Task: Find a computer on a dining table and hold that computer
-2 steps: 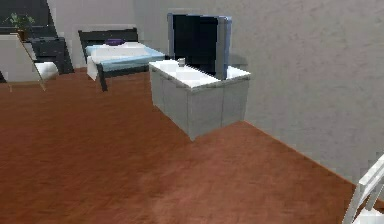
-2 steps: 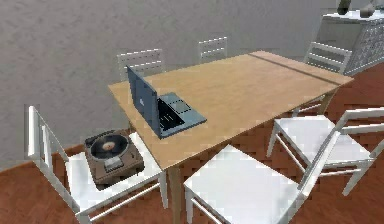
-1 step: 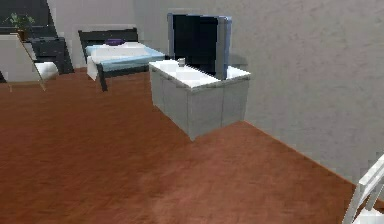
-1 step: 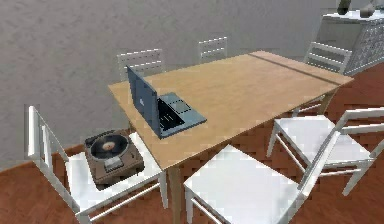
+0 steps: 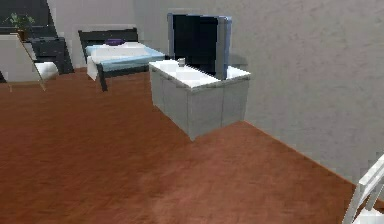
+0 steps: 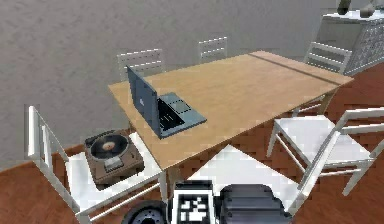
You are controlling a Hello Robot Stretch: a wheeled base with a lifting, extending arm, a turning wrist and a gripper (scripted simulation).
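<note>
Since the task asks for a computer on a dining table, the arm side view matters most. An open, slate-blue laptop computer (image 6: 162, 103) stands left of centre in that frame. It rests on the long, light-brown wooden dining table (image 6: 255, 85), near the table's left end and close to its lower edge. Its lid stands up, tilted a little back, with its outer face toward the camera and the screen and black-keyed keyboard turned toward the frame's right. White slatted chairs ring the table. The white chair (image 6: 48, 150) at the lower left bears a brown box with a round dark disc on top (image 6: 112, 157), near the table's corner and apart from the laptop.

At the frame's bottom edge, below the laptop, the gripper (image 6: 148, 214) shows as a dark rounded body beside a white square marker (image 6: 195, 206). Its far end cannot be made out, so I cannot tell how its fingers stand or whether it holds anything.

In the forward view a dark flat television (image 5: 198, 42) stands on a white cabinet (image 5: 195, 100) at upper centre. A blue-covered bed (image 5: 122, 55) lies at the upper left.

By my judgement the laptop will be stiff, flat and rather heavy for two thin fingers, and its smooth casing may slip. The hinged lid is the weak part. The base looks the safer hold, likely at the edge nearest the table's lower side, kept level so the lid does not swing.
</note>
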